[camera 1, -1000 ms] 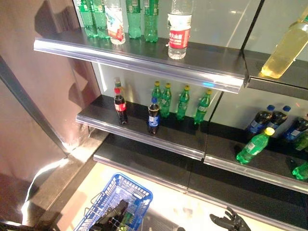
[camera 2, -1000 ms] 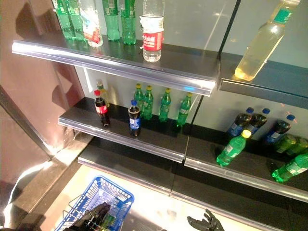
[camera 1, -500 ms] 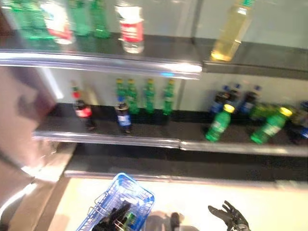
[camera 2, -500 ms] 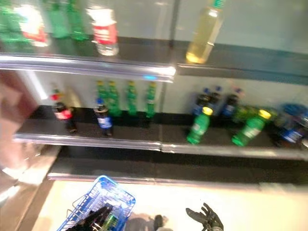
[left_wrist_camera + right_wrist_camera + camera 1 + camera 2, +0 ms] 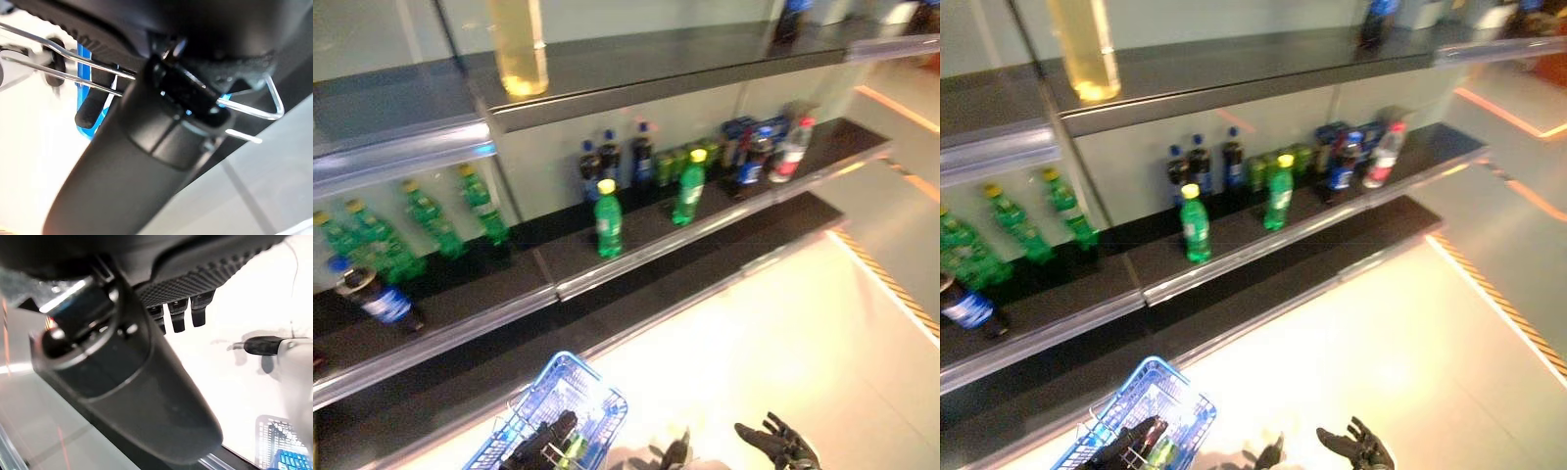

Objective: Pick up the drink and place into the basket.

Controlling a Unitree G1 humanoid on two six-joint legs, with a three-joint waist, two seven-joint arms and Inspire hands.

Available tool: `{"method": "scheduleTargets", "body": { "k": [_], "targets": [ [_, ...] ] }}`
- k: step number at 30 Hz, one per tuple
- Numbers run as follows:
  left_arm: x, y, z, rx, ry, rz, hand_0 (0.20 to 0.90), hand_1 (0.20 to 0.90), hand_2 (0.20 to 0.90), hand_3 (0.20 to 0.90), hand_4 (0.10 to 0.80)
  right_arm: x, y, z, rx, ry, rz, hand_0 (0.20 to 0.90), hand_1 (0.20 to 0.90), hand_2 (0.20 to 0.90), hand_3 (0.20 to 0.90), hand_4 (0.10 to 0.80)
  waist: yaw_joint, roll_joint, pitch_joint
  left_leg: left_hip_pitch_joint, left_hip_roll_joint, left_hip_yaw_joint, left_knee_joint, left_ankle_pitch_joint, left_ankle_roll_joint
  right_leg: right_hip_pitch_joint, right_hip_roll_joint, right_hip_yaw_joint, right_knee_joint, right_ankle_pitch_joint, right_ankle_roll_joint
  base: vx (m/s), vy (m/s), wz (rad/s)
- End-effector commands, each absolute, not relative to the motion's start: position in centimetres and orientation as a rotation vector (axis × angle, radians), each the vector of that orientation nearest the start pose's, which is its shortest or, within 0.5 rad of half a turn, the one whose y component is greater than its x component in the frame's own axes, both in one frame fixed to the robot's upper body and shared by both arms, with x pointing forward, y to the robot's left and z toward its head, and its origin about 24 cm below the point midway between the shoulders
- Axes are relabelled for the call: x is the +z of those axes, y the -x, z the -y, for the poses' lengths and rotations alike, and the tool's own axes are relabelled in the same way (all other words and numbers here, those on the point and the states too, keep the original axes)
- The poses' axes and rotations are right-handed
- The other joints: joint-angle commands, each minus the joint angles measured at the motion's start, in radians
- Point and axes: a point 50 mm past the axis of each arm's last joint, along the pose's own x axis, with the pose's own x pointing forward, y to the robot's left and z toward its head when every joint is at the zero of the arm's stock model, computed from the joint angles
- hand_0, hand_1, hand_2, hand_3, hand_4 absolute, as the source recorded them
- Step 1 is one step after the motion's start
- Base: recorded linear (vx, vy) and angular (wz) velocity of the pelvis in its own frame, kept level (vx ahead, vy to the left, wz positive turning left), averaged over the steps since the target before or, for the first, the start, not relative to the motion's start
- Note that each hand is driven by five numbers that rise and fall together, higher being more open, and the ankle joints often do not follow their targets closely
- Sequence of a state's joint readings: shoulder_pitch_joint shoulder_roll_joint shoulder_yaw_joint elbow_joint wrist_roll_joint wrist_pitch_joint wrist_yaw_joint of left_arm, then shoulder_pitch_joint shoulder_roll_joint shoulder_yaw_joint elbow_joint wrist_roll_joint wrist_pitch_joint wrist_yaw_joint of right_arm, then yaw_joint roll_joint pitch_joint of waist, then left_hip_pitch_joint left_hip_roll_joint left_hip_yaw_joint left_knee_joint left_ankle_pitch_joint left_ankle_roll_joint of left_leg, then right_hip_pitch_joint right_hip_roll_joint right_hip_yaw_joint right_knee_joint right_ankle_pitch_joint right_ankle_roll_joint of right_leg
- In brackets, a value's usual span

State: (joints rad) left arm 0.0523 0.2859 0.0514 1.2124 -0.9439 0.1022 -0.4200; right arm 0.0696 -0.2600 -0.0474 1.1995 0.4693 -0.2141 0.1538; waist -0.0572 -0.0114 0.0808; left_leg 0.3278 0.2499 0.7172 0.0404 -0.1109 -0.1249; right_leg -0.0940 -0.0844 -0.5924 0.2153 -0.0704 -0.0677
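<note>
A blue wire basket (image 5: 592, 395) hangs low in front of the shelves. My left hand (image 5: 540, 443) is curled round its wire handle (image 5: 96, 69). A green drink (image 5: 576, 446) shows inside the basket, beside that hand. My right hand (image 5: 781, 446) hovers over the floor to the right of the basket, its fingers (image 5: 178, 313) straight and holding nothing. On the middle shelf (image 5: 636, 257) stand two green bottles with yellow caps (image 5: 608, 220), with dark bottles behind them.
A yellow bottle (image 5: 517, 49) stands on the upper shelf. More green bottles (image 5: 431, 220) and a dark cola bottle (image 5: 374, 297) sit further left on the middle shelf. The shelving ends at the right, beside pale floor (image 5: 783, 333) with a striped line.
The whole picture has swung to the right along the shelves, so the camera has moved. Both hands and the basket keep the same places in the view.
</note>
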Motion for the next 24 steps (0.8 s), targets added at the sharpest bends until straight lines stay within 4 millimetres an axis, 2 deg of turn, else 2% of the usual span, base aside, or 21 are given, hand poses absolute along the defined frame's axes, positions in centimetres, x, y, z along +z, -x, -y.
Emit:
{"method": "scheduleTargets", "body": {
  "k": [1,5,6,8,9,10,11,12,14,16,18,19,21,22,24],
  "targets": [
    [-12.7,-15.0,-23.8,0.126,0.886,-0.719,0.3,0.3,0.3,0.2,0.1,-14.0,-10.4,27.2,-0.408,-0.208,-0.863,0.9,0.9,0.9,0.9,0.8,-0.046,-0.025,0.003,-0.164,-0.053,-0.08,-0.033,0.158,0.025,0.192,-0.061,0.113,-0.198,0.098,0.193,0.145,-0.391,-0.92],
    [-12.3,-16.4,-22.7,0.089,0.905,-0.701,0.3,0.3,0.3,0.2,0.1,-13.8,-10.8,27.4,-0.408,-0.204,-0.845,0.9,0.9,0.9,0.9,0.8,-0.07,-0.023,0.007,-0.178,-0.009,-0.126,0.056,0.192,-0.003,0.178,-0.019,0.164,-0.179,0.061,0.147,0.116,-0.343,-0.35],
    [-12.2,-16.6,-22.5,0.083,0.908,-0.699,0.3,0.3,0.3,0.2,0.1,-13.7,-11.2,27.5,-0.409,-0.199,-0.837,0.9,0.9,0.9,0.9,0.8,-0.071,-0.023,0.009,-0.194,0.012,-0.159,0.115,0.217,-0.02,0.176,-0.003,0.184,-0.177,0.051,0.13,0.09,-0.276,-0.38],
    [-12.1,-17.1,-21.9,0.064,0.91,-0.704,0.3,0.3,0.3,0.2,0.1,-13.3,-11.9,27.7,-0.425,-0.205,-0.817,0.9,0.9,0.9,0.9,0.8,-0.068,-0.027,0.016,-0.239,0.034,-0.222,0.216,0.24,-0.032,0.179,0.014,0.222,-0.173,0.04,0.108,0.091,-0.263,-0.48],
    [-12.0,-17.3,-21.5,0.054,0.913,-0.708,0.3,0.3,0.3,0.2,0.1,-13.2,-12.2,27.8,-0.433,-0.211,-0.805,0.9,0.9,0.9,0.9,0.8,-0.063,-0.031,0.021,-0.27,0.024,-0.283,0.268,0.233,-0.027,0.178,0.021,0.251,-0.168,0.037,0.1,0.026,-0.238,-0.69],
    [-12.0,-17.5,-21.1,0.061,0.92,-0.703,0.3,0.3,0.3,0.2,0.1,-13.0,-12.7,27.8,-0.43,-0.214,-0.794,0.9,0.9,0.9,0.9,0.8,-0.051,-0.035,0.024,-0.313,-0.022,-0.339,0.29,0.223,0.009,0.164,0.02,0.276,-0.161,0.048,0.09,0.022,-0.168,-0.96],
    [-12.1,-17.3,-20.8,0.067,0.923,-0.699,0.3,0.3,0.3,0.2,0.1,-12.9,-13.0,27.7,-0.422,-0.213,-0.785,0.9,0.9,0.9,0.9,0.8,-0.04,-0.035,0.027,-0.334,-0.078,-0.394,0.293,0.179,0.035,0.157,0.021,0.308,-0.151,0.046,0.094,0.097,-0.102,-1.15],
    [-12.5,-16.4,-20.4,0.097,0.954,-0.683,0.3,0.3,0.3,0.2,0.1,-12.8,-13.4,27.6,-0.375,-0.189,-0.78,0.9,0.9,0.9,0.9,0.8,-0.024,-0.018,0.028,-0.333,-0.175,-0.467,0.218,0.118,0.071,0.147,0.041,0.381,-0.145,0.044,0.109,0.167,-0.046,-1.06],
    [-12.6,-16.2,-20.1,0.105,0.972,-0.68,0.3,0.3,0.3,0.2,0.1,-12.7,-13.6,27.6,-0.358,-0.177,-0.78,0.9,0.9,0.9,0.9,0.8,-0.015,-0.01,0.026,-0.33,-0.202,-0.513,0.123,0.124,0.075,0.153,0.061,0.44,-0.166,0.048,0.118,0.191,0.021,-1.66],
    [-12.9,-15.7,-19.9,0.127,0.99,-0.678,0.3,0.3,0.3,0.2,0.1,-12.7,-13.6,27.7,-0.348,-0.159,-0.788,0.9,0.9,0.9,0.9,0.8,0.013,0.002,0.035,-0.356,-0.285,-0.607,0.032,0.117,0.076,0.18,0.087,0.512,-0.192,0.051,0.126,0.202,0.049,-1.5],
    [-13.2,-14.9,-19.9,0.14,1.006,-0.685,0.3,0.3,0.3,0.2,0.1,-12.7,-13.5,27.9,-0.341,-0.135,-0.801,0.9,0.9,0.9,0.9,0.8,0.037,0.012,0.038,-0.397,-0.324,-0.666,-0.013,0.153,0.071,0.205,0.113,0.569,-0.21,0.049,0.128,0.191,0.056,-1.22],
    [-13.3,-14.7,-20.0,0.139,1.009,-0.689,0.3,0.3,0.3,0.2,0.1,-12.8,-13.4,27.9,-0.34,-0.132,-0.803,0.9,0.9,0.9,0.9,0.8,0.042,0.013,0.04,-0.403,-0.329,-0.672,-0.021,0.163,0.071,0.213,0.117,0.579,-0.212,0.048,0.128,0.198,0.065,-1.34],
    [-13.7,-13.5,-20.2,0.139,1.021,-0.707,0.3,0.3,0.3,0.2,0.1,-12.7,-13.2,28.3,-0.334,-0.116,-0.815,0.9,0.9,0.9,0.9,0.8,0.07,0.018,0.039,-0.469,-0.359,-0.703,-0.023,0.203,0.073,0.264,0.146,0.645,-0.21,0.024,0.121,0.229,0.09,-1.4],
    [-13.7,-13.4,-20.2,0.143,1.022,-0.705,0.3,0.3,0.3,0.2,0.1,-12.7,-13.2,28.3,-0.333,-0.115,-0.817,0.9,0.9,0.9,0.9,0.8,0.072,0.018,0.039,-0.469,-0.361,-0.705,-0.023,0.202,0.075,0.266,0.147,0.65,-0.208,0.02,0.121,0.285,0.12,-1.43],
    [-14.1,-12.7,-20.7,0.168,1.021,-0.734,0.3,0.3,0.3,0.2,0.1,-13.0,-12.5,28.4,-0.362,-0.11,-0.848,0.9,0.9,0.9,0.9,0.8,0.066,0.015,0.021,-0.448,-0.365,-0.674,-0.04,0.195,0.098,0.286,0.153,0.666,-0.188,0.015,0.132,0.229,0.112,-1.29]
  ]
}}
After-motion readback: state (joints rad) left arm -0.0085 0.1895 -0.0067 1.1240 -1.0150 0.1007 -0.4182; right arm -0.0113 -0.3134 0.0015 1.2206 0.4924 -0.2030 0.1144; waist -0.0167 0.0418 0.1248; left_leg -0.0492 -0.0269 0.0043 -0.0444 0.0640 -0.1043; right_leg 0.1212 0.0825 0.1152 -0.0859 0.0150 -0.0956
